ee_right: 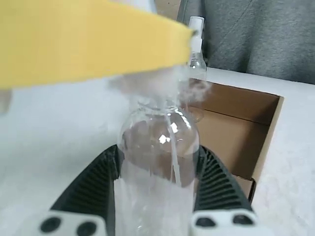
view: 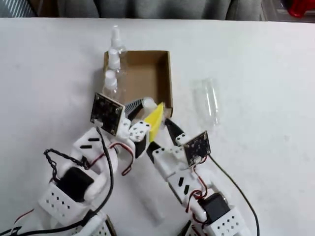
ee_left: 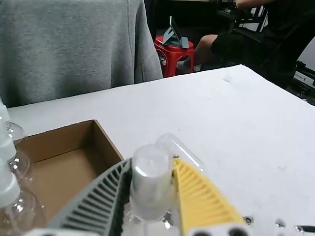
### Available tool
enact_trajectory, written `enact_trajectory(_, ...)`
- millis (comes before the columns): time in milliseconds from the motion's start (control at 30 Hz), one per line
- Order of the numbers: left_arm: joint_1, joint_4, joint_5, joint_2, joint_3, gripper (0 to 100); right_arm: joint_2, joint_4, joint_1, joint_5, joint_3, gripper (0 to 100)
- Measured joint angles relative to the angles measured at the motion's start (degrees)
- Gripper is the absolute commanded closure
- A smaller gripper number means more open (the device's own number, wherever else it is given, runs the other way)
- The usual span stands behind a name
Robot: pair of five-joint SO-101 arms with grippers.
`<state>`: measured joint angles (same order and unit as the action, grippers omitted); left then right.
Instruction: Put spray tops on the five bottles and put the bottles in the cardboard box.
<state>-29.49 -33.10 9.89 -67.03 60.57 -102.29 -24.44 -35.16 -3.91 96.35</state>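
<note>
WORK TABLE: The left gripper clamps its grey and yellow fingers on a spray top. The right gripper pinches a clear bottle by the body between its black fingers. The bottle's long axis runs straight out from between the right fingers. The spray top sits at the far end of that axis, over the neck, with the left fingers crossing it from the side. Whether the top is fully seated cannot be told, as the neck is blurred behind the yellow finger. The coming move likely depends on top and neck lining up as the top is pressed or twisted home. Just beyond both sets of fingertips lies the open cardboard box, where three topped bottles stand along the wall on the left gripper's side. One bare bottle lies on the table, well apart from the fingers and nearer the right arm.
</note>
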Motion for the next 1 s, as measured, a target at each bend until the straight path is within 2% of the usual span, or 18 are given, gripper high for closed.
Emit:
enact_trajectory(233, 0.7, -0.2, 0.1, 0.0, 0.0, 95, 0.0, 0.0, 0.0, 0.0, 0.0, 98.3)
enact_trajectory(400, 0.7, -1.0, -2.5, 0.9, -1.0, 96, 0.0, 0.0, 0.0, 0.0, 0.0, 98.3)
enact_trajectory(700, 0.7, -13.2, -2.5, 14.0, -16.3, 95, 0.0, 0.0, 0.1, 0.0, 0.0, 98.3)
enact_trajectory(1000, 0.7, -13.9, -2.4, 14.9, -17.3, 95, 0.0, 0.0, 0.1, 0.0, 0.0, 98.3)
